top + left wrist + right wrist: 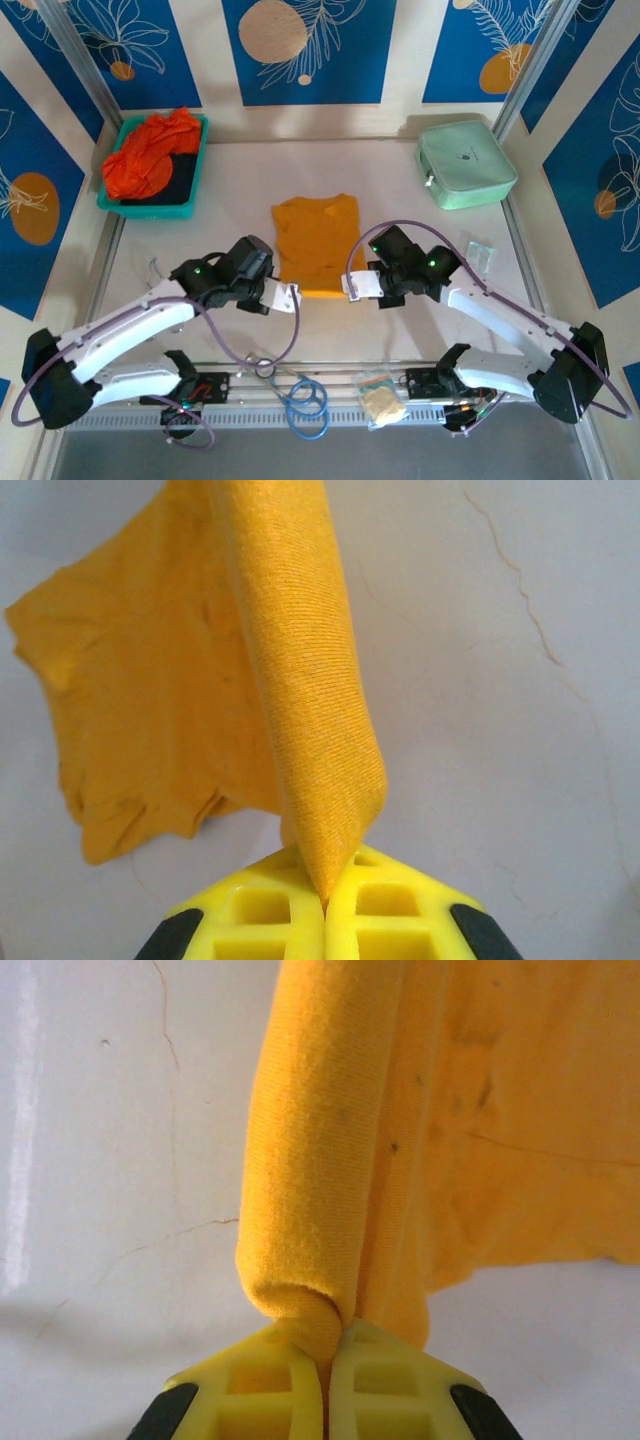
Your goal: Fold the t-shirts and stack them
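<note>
A mustard-yellow t-shirt lies folded lengthwise in the middle of the table. My left gripper is shut on its near left corner, and in the left wrist view the cloth rises from between the yellow fingers of the left gripper. My right gripper is shut on the near right corner; the rolled edge of the cloth is pinched in the right gripper. Red-orange t-shirts are heaped in the teal tray at the back left.
A pale mint-green case sits at the back right. A clear plastic piece lies right of my right arm. Blue cable loops and a small bag rest at the near edge between the arm bases.
</note>
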